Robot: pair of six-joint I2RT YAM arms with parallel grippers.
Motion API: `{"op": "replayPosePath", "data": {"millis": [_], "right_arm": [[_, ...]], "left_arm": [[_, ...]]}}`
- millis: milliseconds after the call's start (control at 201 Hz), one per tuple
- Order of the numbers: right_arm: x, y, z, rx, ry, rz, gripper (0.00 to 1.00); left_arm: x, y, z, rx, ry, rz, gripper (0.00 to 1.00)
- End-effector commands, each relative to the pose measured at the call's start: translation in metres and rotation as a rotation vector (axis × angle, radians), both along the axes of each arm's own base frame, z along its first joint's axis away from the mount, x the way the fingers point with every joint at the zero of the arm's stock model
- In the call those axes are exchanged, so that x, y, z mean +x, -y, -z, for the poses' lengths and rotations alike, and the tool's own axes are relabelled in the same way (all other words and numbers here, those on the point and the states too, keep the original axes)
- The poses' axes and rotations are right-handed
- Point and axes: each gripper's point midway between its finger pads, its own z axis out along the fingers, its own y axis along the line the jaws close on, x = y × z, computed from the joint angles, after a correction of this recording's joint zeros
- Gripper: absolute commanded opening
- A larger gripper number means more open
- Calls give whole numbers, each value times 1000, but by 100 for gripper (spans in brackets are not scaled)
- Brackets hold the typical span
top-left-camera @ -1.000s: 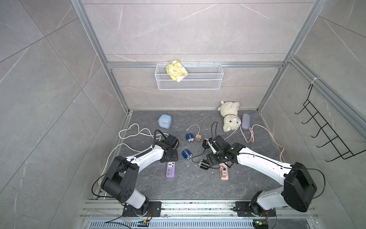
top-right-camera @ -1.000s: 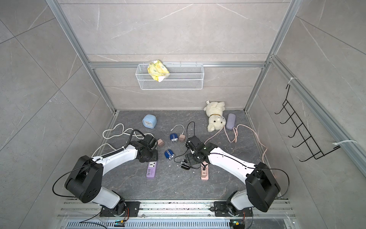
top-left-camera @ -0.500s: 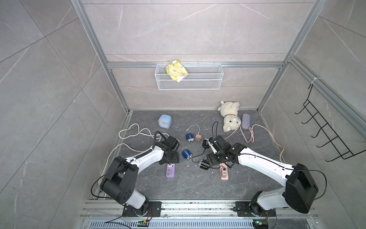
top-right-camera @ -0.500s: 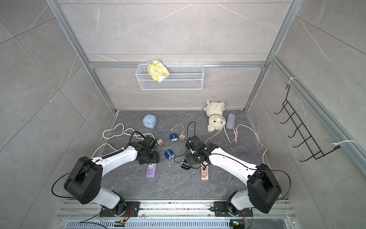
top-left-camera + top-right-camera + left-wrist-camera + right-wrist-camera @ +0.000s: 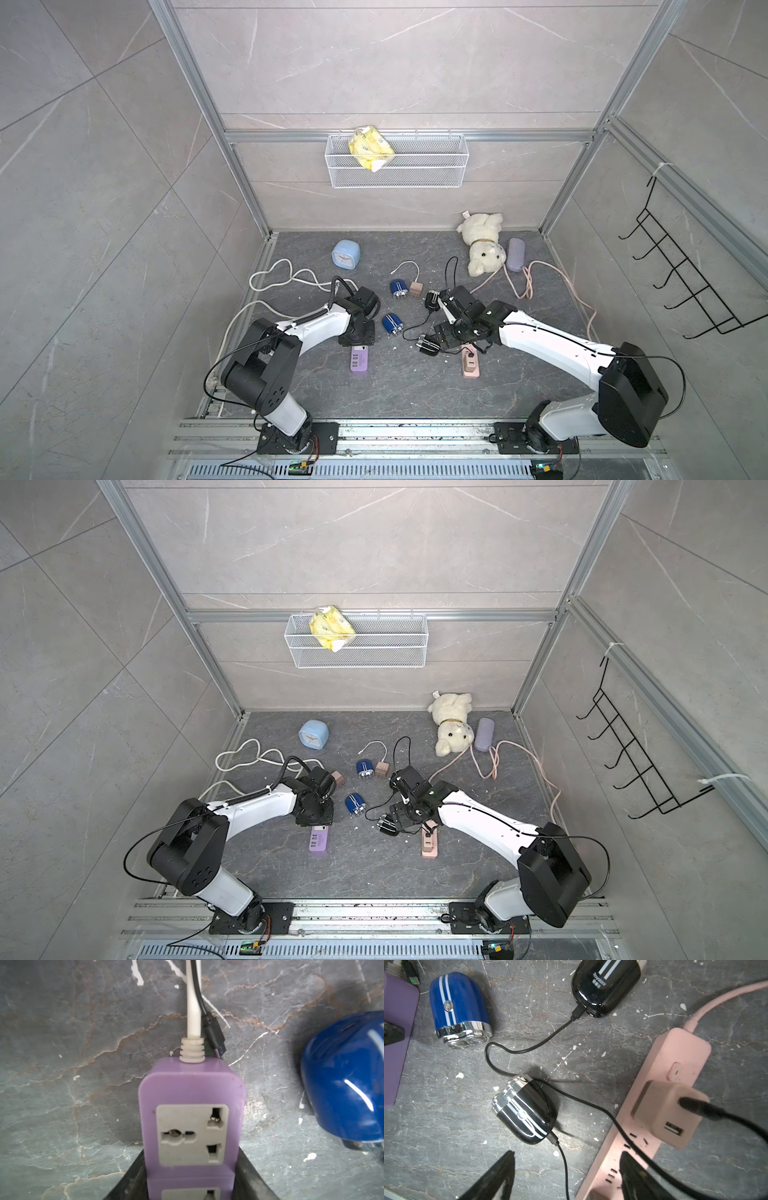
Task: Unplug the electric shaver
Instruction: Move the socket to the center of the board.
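Observation:
A black electric shaver (image 5: 525,1113) lies on the floor just ahead of my right gripper (image 5: 566,1154), which is open; one finger hangs over the pink power strip (image 5: 675,1059). The shaver's black cable runs back between the fingers. A beige adapter (image 5: 668,1113) with a black cable sits plugged into the pink strip. A second black shaver (image 5: 604,985) lies farther off, also cabled. My left gripper (image 5: 190,1180) is shut on the purple power strip (image 5: 193,1088), fingers pressed on both long sides. In both top views the arms stay apart.
A blue shaver (image 5: 392,323) lies between the arms, and another one (image 5: 399,289) lies behind it beside a beige adapter (image 5: 415,287). A black USB plug (image 5: 214,1036) lies by the purple strip's white cord. A clock (image 5: 345,255), a teddy (image 5: 482,245) and a wall basket (image 5: 397,166) stand at the back.
My left gripper has come down onto the purple power strip and its jaws have narrowed onto it. The right arm has barely moved.

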Motion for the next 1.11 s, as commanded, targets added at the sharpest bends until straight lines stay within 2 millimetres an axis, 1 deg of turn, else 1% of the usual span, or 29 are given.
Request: {"op": "replayPosePath", "data": {"millis": [0,45,179,244,314,433,473,543,617,687,737,801,851,881,916,956,1010,1105], "right_arm": [[-4,5,-4,4,-4,18,80],[-3,5,-5,4,0,20,80],[-3,6,-5,-3,-1,22,80],[-2,6,-6,-4,-1,22,80],[-1,5,-6,-4,-1,22,80],[0,3,-5,-3,-3,19,80],[1,2,-5,-2,-6,18,80],[1,1,-4,-1,-8,16,80],[2,0,-5,1,-5,17,80],[2,0,-10,10,5,17,80],[2,-1,-15,20,15,15,81],[3,-2,-23,35,30,13,81],[3,-2,-28,47,42,12,81],[3,-2,-31,54,49,13,81],[3,-2,-35,64,59,16,81],[3,-2,-38,75,70,21,81],[2,0,-43,90,83,27,81],[-1,4,-49,114,109,48,81]], "left_arm": [[10,-22,2,82,-1,-1,21],[12,-30,3,88,-2,-14,19],[25,-50,2,68,12,-63,19],[32,-53,-1,21,20,-79,19],[38,-59,-5,16,29,-99,21],[47,-67,-11,33,39,-112,32],[51,-68,-12,44,42,-111,40],[55,-69,-11,57,38,-105,50],[57,-69,-9,62,32,-99,68],[57,-66,-10,47,32,-94,76],[57,-63,-13,27,39,-86,80],[59,-57,-23,-1,64,-71,84],[60,-52,-36,-17,99,-52,88],[60,-47,-44,-31,119,-29,94],[61,-39,-56,-47,151,6,96],[61,-28,-70,-56,194,56,96],[60,-6,-88,-75,254,154,97],[53,47,-114,-96,362,389,99]]}}
